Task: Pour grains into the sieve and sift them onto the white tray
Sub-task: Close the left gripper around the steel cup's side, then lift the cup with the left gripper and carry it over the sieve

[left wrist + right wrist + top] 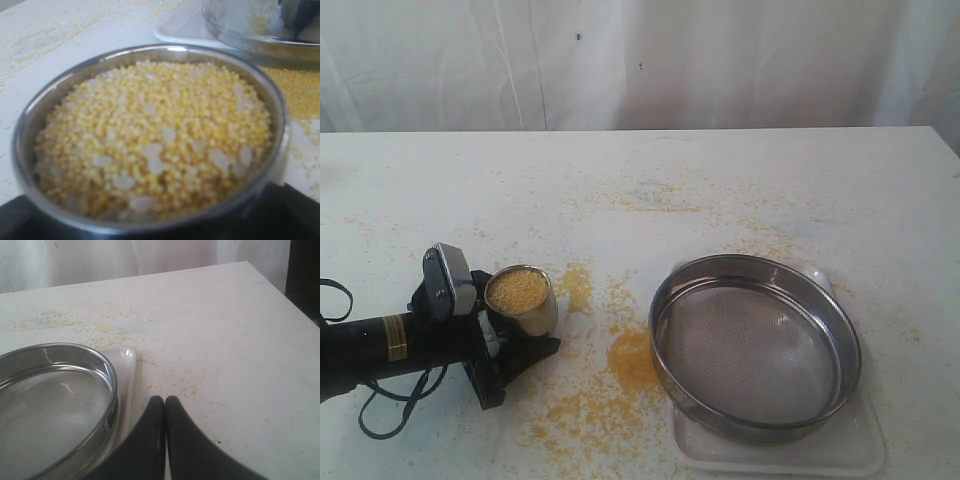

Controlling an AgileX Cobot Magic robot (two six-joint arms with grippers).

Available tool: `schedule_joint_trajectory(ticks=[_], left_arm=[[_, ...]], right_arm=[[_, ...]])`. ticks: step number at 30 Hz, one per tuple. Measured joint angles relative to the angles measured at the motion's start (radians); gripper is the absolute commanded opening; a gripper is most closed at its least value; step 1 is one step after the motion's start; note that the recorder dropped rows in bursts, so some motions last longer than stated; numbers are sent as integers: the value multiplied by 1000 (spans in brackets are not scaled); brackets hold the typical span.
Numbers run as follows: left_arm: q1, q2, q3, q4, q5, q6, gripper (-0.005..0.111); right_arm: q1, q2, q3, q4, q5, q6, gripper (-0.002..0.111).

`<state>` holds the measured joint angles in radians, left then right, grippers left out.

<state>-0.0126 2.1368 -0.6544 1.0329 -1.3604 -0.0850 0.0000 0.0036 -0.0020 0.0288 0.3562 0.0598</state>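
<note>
A small steel cup (538, 318) full of yellow grains (516, 290) with paler bits (155, 135) stands on the table at the left. My left gripper (525, 318) lies low around it, one black finger along its near side and the other hidden behind it. Whether the jaws press the cup wall does not show. The sieve (755, 345), round steel with grey mesh and no grains in it, rests on the white tray (840, 452) at the right. My right gripper (165, 400) is shut and holds nothing. It hovers beside the sieve (50, 405) and the tray's corner (127, 365).
Loose yellow grains (630, 360) are scattered over the white table between the cup and the sieve, and thinly further back. The left arm's cable (380, 405) loops on the table at the near left. A white curtain hangs behind the table.
</note>
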Motion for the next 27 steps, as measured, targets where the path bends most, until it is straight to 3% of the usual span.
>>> schedule_joint_trajectory(ticks=[9,18,27], left_arm=[[0,0,-14,2,9,-12,0],[0,-78,-62,3,155,-120,0],[0,-144,-67,41,170,-171,0]], right_arm=[[0,0,0,0,0,0,0],[0,0,0,0,0,0,0],[0,0,0,0,0,0,0]])
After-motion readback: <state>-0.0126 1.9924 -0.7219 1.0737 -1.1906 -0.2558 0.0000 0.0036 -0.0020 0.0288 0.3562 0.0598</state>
